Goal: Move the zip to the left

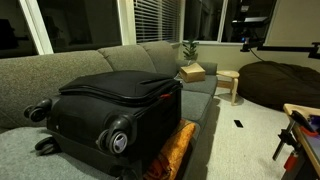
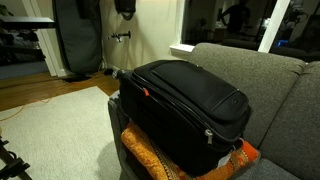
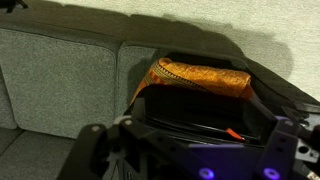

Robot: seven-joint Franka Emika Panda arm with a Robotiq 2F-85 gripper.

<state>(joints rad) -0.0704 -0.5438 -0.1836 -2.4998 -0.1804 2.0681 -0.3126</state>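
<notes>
A big black fabric suitcase (image 1: 115, 105) (image 2: 185, 105) lies flat on the grey couch, on top of an orange patterned cushion (image 2: 150, 155). The zip shows as a thin dark track (image 2: 176, 113) (image 3: 185, 124) along the suitcase's side, with a small red tab (image 2: 145, 92) (image 3: 233, 133) on it. The dark pull itself is too small to make out. My gripper (image 3: 190, 145) appears in the wrist view, as dark fingers (image 3: 92, 150) at the bottom edge. It is open, holds nothing, and stands clear of the suitcase. That view is from above, so the cushion (image 3: 200, 76) shows past the edge of the case.
The suitcase's wheels (image 1: 118, 140) point along the couch, toward the first exterior camera. A cardboard box (image 1: 191, 72) lies on the couch behind it. A wooden stool (image 1: 230, 84) and a dark beanbag (image 1: 282, 84) stand beyond. The couch back (image 2: 250, 65) rises behind the case.
</notes>
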